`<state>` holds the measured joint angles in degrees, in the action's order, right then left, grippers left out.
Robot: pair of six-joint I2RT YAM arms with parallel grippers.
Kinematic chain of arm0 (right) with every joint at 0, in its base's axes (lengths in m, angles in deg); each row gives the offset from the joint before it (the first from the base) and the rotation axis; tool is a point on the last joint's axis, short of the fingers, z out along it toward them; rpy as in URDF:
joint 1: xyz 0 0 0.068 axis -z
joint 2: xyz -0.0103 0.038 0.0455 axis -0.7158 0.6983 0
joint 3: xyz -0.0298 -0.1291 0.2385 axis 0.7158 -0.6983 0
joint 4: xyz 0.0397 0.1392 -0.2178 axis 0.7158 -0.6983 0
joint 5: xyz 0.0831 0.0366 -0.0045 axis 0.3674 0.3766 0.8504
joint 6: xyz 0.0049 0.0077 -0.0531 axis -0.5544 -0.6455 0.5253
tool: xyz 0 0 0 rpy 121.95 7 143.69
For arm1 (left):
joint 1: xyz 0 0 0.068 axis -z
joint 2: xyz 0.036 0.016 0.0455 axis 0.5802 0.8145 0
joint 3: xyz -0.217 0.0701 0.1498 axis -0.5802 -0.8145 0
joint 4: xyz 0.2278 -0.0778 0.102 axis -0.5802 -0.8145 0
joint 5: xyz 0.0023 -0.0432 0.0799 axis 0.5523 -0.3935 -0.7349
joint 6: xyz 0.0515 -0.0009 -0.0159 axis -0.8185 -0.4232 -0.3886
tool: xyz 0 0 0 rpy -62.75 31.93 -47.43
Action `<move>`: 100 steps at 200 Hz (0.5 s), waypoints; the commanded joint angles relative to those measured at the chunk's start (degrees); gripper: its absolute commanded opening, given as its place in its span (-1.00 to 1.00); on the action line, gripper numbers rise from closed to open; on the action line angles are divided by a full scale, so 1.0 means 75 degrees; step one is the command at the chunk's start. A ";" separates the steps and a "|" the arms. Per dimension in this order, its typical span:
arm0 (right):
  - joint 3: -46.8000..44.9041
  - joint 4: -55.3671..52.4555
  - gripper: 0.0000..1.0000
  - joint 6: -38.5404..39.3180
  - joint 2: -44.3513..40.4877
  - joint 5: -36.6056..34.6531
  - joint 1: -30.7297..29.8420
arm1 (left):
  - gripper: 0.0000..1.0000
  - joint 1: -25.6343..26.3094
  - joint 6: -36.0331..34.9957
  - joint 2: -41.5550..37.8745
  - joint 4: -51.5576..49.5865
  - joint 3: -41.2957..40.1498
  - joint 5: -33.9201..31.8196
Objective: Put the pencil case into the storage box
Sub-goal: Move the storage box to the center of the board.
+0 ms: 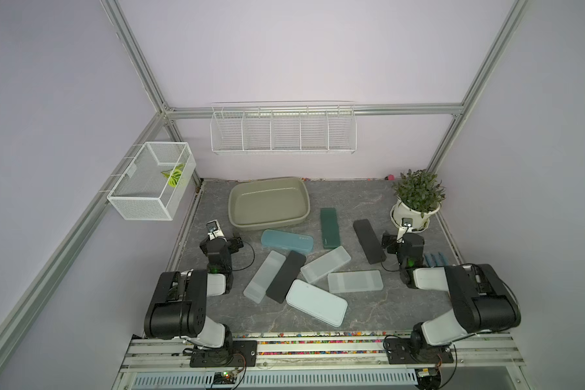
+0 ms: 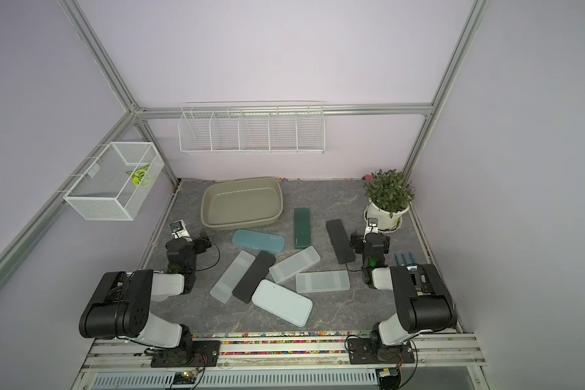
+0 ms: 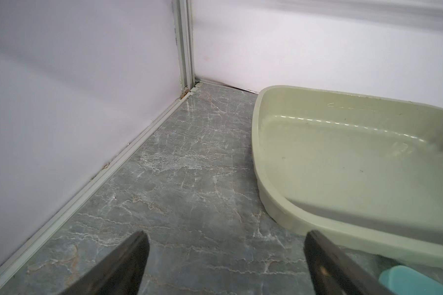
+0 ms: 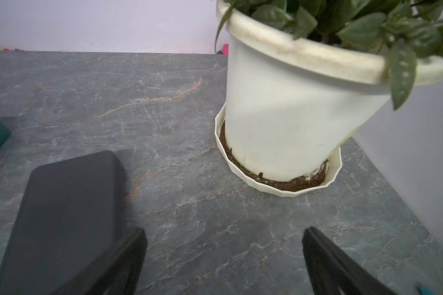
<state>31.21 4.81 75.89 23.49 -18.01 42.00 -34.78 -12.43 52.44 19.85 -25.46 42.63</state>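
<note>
**Both arms free, box empty, cases waiting**

Both end effectors stood spread wide with nothing between the fingers. The left end effector (image 3: pixel 226 232) hovered over the bare surface (image 3: pixel 189 191) just beside the storage box (image 1: pixel 267 204); the right end effector (image 4: pixel 224 229) hung beside a black pencil case (image 4: pixel 67 217), near the potted plant (image 4: pixel 279 115).

The box sat empty at the back, nearer the left arm; no case was in it yet.

The teal pencil case (image 1: pixel 287 241) lay flat just in front of the box and looked the easiest first pick for the left arm; a grip across its short width, near the middle, would likely keep it level while it cleared the flared rim.

The heap of frosted and black cases (image 1: pixel 286 277) overlapped, so pulling one out might drag its neighbours. The dark green case (image 1: pixel 329 228) lay at the heap's edge; whether it touched a frosted one could not be told. The plant crowded the right arm's far side.
</note>
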 commanded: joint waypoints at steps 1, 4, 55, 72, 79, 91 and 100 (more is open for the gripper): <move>0.0108 -0.0054 0.98 0.0025 -0.0140 -0.0027 0.0022 | 0.98 0.0037 -0.0019 -0.0088 -0.0051 0.0176 -0.0088; 0.0092 -0.0058 0.98 0.0019 -0.0134 -0.0027 0.0016 | 0.99 0.0037 -0.0007 -0.0092 -0.0047 0.0181 -0.0089; 0.0096 -0.0060 0.99 0.0031 -0.0136 -0.0027 0.0014 | 1.00 0.0037 -0.0016 -0.0092 -0.0044 0.0181 -0.0081; 0.0095 -0.0060 0.99 0.0037 -0.0137 -0.0027 0.0005 | 1.00 0.0037 0.0000 -0.0086 -0.0053 0.0182 -0.0081; 0.0097 -0.0056 0.99 0.0037 -0.0134 -0.0028 0.0019 | 1.00 0.0037 -0.0015 -0.0088 -0.0049 0.0173 -0.0085; 0.0099 -0.0060 0.98 0.0025 -0.0139 -0.0027 0.0012 | 1.00 0.0037 -0.0008 -0.0100 -0.0048 0.0177 -0.0085; 0.0099 -0.0057 0.98 0.0030 -0.0132 -0.0030 0.0017 | 1.00 0.0037 -0.0011 -0.0089 -0.0045 0.0181 -0.0084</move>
<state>31.21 4.81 75.89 23.49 -18.01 42.00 -34.75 -12.45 52.41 19.80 -25.38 42.61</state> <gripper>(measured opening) 0.992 0.997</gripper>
